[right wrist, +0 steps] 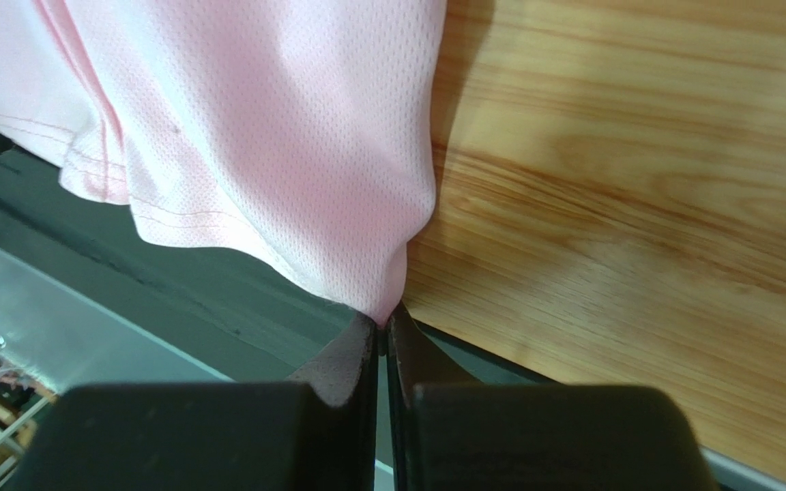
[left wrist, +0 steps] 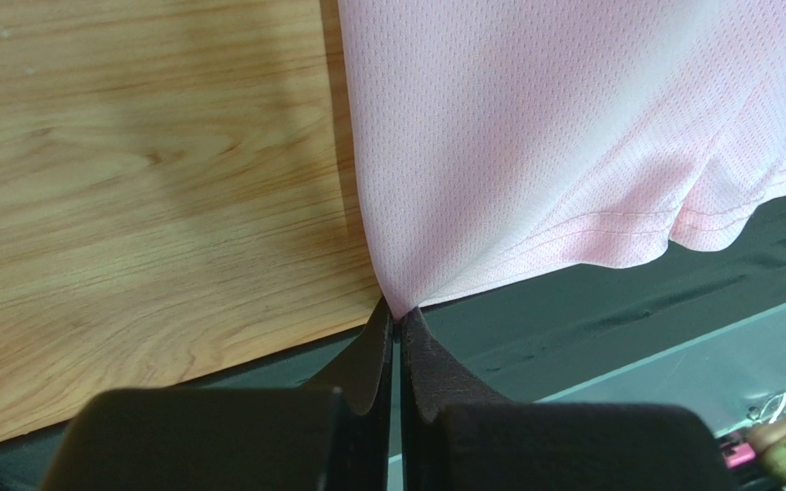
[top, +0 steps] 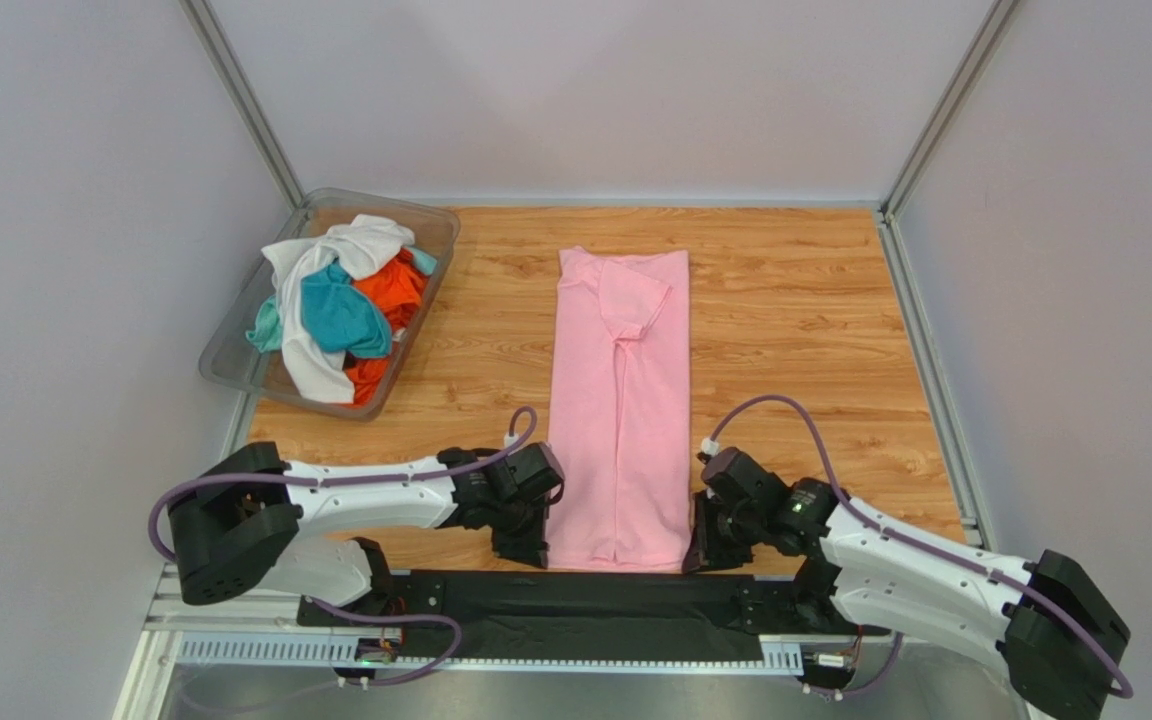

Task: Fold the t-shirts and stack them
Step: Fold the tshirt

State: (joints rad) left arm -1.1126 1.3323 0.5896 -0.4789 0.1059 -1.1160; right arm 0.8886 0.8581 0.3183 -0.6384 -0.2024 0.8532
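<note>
The pink t-shirt (top: 621, 405) is laid lengthwise in the middle of the wooden table (top: 808, 330). It is already folded into a narrow strip with the sleeves turned in, and its hem is at the near edge. The near left hem corner is pinched between the closed fingers of the left gripper (left wrist: 397, 319), and the near right corner is pinched likewise by the right gripper (right wrist: 382, 315). The step in hand is judged to be the crosswise fold. For this, both corners would need to be lifted together and carried toward the collar, kept level so the strip is not skewed. The other t-shirts (top: 334, 308), white, teal and orange, are heaped in the clear plastic bin (top: 441, 240) at the far left.
</note>
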